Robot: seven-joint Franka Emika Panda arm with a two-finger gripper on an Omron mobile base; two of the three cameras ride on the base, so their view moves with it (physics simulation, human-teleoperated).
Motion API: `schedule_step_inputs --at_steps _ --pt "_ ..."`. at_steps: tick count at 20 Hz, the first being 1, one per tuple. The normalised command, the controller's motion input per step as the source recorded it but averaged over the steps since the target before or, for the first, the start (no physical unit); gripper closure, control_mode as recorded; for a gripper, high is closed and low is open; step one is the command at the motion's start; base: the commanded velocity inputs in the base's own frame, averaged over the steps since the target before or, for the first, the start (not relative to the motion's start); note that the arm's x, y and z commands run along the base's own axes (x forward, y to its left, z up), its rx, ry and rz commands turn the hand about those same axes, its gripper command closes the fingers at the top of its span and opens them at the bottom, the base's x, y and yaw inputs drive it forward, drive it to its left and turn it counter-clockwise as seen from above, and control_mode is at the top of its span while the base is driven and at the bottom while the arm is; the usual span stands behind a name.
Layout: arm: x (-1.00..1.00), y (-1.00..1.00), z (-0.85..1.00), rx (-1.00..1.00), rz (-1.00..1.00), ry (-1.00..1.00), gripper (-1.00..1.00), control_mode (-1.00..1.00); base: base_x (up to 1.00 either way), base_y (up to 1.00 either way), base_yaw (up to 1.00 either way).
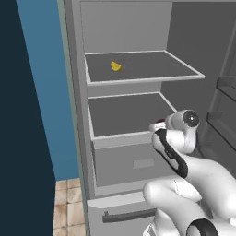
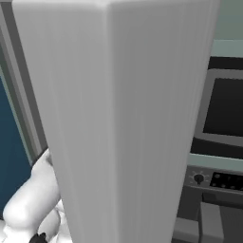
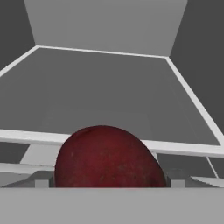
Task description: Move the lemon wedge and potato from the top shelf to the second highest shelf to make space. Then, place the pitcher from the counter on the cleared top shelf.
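Two shelves are showing inside the open fridge [image 1: 76,115] in the left base view. The lemon wedge [image 1: 115,66] is lying on the top shelf [image 1: 152,67], toward its left rear part. Below it the second highest shelf [image 1: 124,115] is sitting with its thick pale front band facing out. The arm is reaching toward the front right corner of that lower shelf, and the potato [image 1: 159,122] is peeking out as a dark red sliver just beyond the wrist, at the shelf's front edge. In the hand view the potato [image 3: 109,157] is sitting right up against the camera, in front of the shelf's front band [image 3: 183,148]. The gripper's fingers are showing on both sides, and they are clamped on the potato. No writing or labels are appearing anywhere.
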Motion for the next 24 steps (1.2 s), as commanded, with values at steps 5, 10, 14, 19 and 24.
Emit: schedule_step_inputs --at_steps 5,10,14,19,24 --pt "0.69 -0.02 -0.08 0.0 0.0 0.01 1.0 -1.0 0.0 0.0 0.0" --pt "0.62 0.0 -0.35 0.0 0.0 0.0 1.0 -1.0 0.0 0.0 0.0" --pt "0.57 0.0 -0.48 0.0 0.0 0.0 1.0 -1.0 0.0 0.0 0.0" --pt "0.62 0.0 -0.47 0.0 0.0 0.0 1.0 -1.0 0.0 0.0 0.0" --pt "0.72 0.0 -0.21 0.0 0.0 0.0 -1.0 -1.0 0.0 0.0 0.0"
